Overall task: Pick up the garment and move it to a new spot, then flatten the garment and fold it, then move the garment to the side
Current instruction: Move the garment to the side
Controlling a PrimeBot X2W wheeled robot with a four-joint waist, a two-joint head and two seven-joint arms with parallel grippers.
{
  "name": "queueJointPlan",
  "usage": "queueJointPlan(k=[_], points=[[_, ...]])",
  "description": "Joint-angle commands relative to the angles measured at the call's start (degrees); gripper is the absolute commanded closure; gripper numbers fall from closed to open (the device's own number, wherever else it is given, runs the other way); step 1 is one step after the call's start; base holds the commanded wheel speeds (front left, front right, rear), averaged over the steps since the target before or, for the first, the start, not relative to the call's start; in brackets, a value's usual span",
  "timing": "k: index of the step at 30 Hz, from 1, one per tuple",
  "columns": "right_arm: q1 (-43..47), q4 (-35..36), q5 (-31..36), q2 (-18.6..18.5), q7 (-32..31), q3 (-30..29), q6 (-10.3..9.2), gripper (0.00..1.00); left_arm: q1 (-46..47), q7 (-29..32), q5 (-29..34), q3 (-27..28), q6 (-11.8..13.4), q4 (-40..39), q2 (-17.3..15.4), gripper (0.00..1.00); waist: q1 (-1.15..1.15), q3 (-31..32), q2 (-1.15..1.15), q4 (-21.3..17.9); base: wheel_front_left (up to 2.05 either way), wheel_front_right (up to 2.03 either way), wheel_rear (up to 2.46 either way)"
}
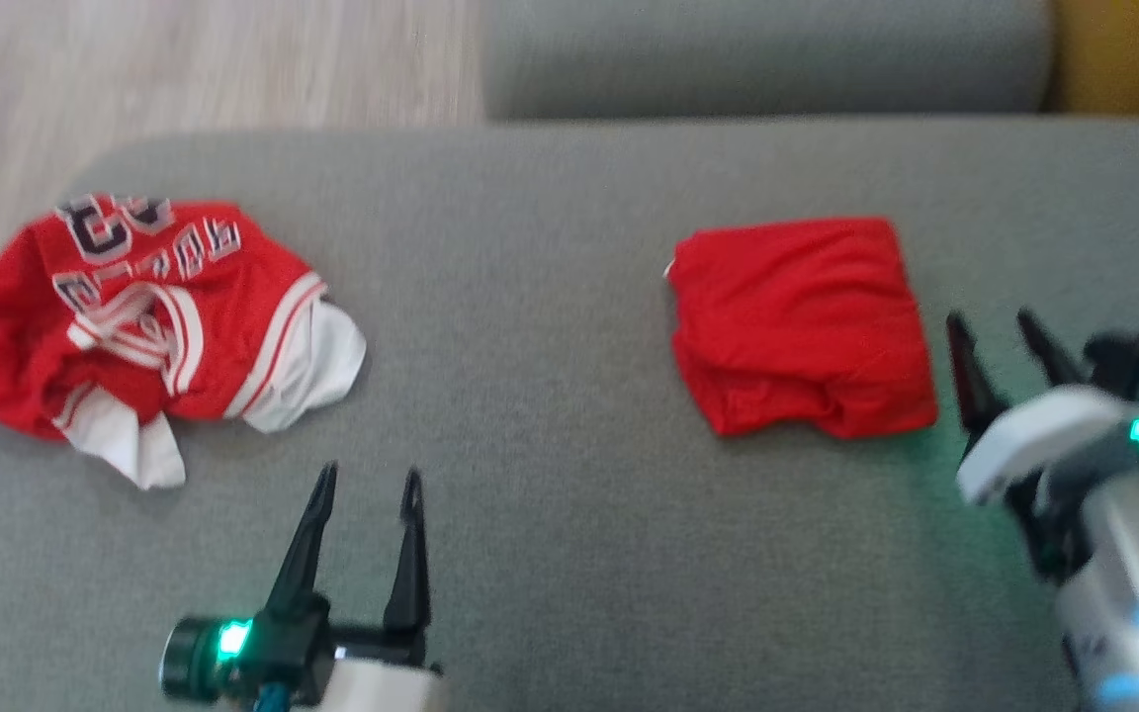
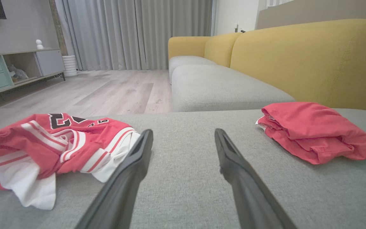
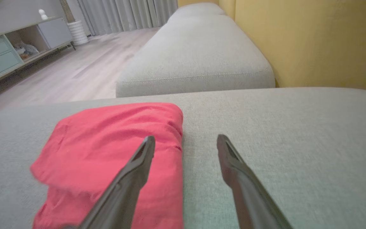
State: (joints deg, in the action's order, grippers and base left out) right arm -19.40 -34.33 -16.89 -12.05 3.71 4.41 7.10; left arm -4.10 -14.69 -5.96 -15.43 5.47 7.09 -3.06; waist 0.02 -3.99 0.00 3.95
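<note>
Red-and-white fabric lies bunched by the left edge of the grey woven sofa cushion (image 1: 550,415): a crumpled jersey with dark lettering (image 1: 134,307), its white trim turned toward the front edge. Right of it, nearer the front edge, the left gripper (image 1: 370,475) hovers clear of the jersey, its two dark fingers spread wide and holding nothing. Right of the middle, a plain red garment folded into a rough square (image 1: 802,326) rests flat on the cushion. Just beside its right edge, the right gripper (image 1: 990,321) is equally wide and empty; whether a finger touches the cloth cannot be told. A yellow upholstered sofa back (image 1: 1128,54) rises past the far right corner.
</note>
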Motion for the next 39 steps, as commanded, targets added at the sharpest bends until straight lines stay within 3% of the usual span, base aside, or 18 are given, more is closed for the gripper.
queueJointPlan(k=[1,8,9,10,11,16,22,29,35,36,37,38,39], points=[[-3.03,-0.41,-1.24,-1.26,-1.25,1.56,0.39,0.0,3.19,-0.3,0.53,1.01,-0.36,-1.99,0.18,0.0,-0.02,-3.75,0.0,0.79,0.0,0.0,0.0],[-9.37,-11.6,-7.16,-1.77,-4.96,5.91,0.39,0.0,6.04,-0.3,-0.59,-0.62,-0.42,-0.16,0.18,0.0,-0.02,-6.31,0.0,2.22,0.0,0.0,0.0],[-9.63,-12.66,-7.94,-1.61,-4.97,6.86,0.39,0.06,6.24,-0.3,-0.76,-0.77,-0.27,-0.04,0.18,0.0,-0.02,-6.46,0.0,2.33,0.0,0.0,0.0],[-9.84,-13.49,-8.6,-1.56,-4.67,7.81,0.39,0.83,6.35,-0.3,-0.85,-0.88,-0.12,0.09,0.18,0.0,-0.02,-6.58,0.0,2.37,0.0,0.0,0.0],[-10.1,-14.09,-9.33,-1.56,-4.11,8.58,0.39,1.0,6.42,-0.3,-0.9,-0.91,0.04,0.26,0.18,0.0,-0.02,-6.71,0.0,2.32,0.0,0.0,0.0],[-12.12,-14.48,-13.68,-2.89,-1.91,12.14,0.39,1.0,6.51,-0.3,-1.16,-0.26,0.44,0.59,0.18,0.0,-0.02,-7.91,0.0,0.14,0.0,0.0,0.0],[-15.89,-13.96,-15.1,-10.14,-1.59,14.32,0.39,1.0,8.05,-0.3,-0.93,0.99,0.15,-0.5,0.18,0.0,-0.02,-12.22,0.0,-5.27,0.0,0.0,0.0],[-19.86,-16.47,-14.89,-20.35,-2.24,10.7,0.39,1.0,12.35,-0.3,0.32,1.58,-1.58,-1.03,0.18,0.0,-0.02,-19.37,0.0,-10.65,0.0,0.0,0.0],[-21.67,-20.25,-14.57,-27.42,0.2,4.3,0.39,1.0,16.46,-0.3,1.22,2.25,-3.01,-0.53,0.18,0.0,-0.02,-23.69,0.0,-12.17,0.0,0.0,0.0],[-22.11,-21.34,-14.08,-28.3,1.56,2.78,0.39,0.61,17.05,-0.3,1.3,2.27,-3.25,-0.35,0.18,0.0,-0.02,-24.01,0.0,-12.14,0.0,0.0,0.0],[-22.11,-21.34,-14.08,-28.3,1.56,2.78,0.39,0.61,17.05,-0.3,1.3,2.27,-3.25,-0.35,0.18,0.0,-0.02,-24.01,0.0,-12.14,0.0,0.0,0.0],[-22.59,-22.32,-13.29,-28.77,3.17,1.54,0.39,0.0,17.53,-0.3,1.33,2.25,-3.44,-0.12,0.18,0.0,-0.02,-24.12,0.0,-12.06,0.0,0.0,0.0],[-22.97,-22.68,-13.03,-28.41,4.58,0.72,0.39,0.0,17.93,-0.3,1.29,2.16,-3.65,0.19,0.18,0.0,-0.02,-23.92,0.0,-11.87,0.0,0.0,0.0]])
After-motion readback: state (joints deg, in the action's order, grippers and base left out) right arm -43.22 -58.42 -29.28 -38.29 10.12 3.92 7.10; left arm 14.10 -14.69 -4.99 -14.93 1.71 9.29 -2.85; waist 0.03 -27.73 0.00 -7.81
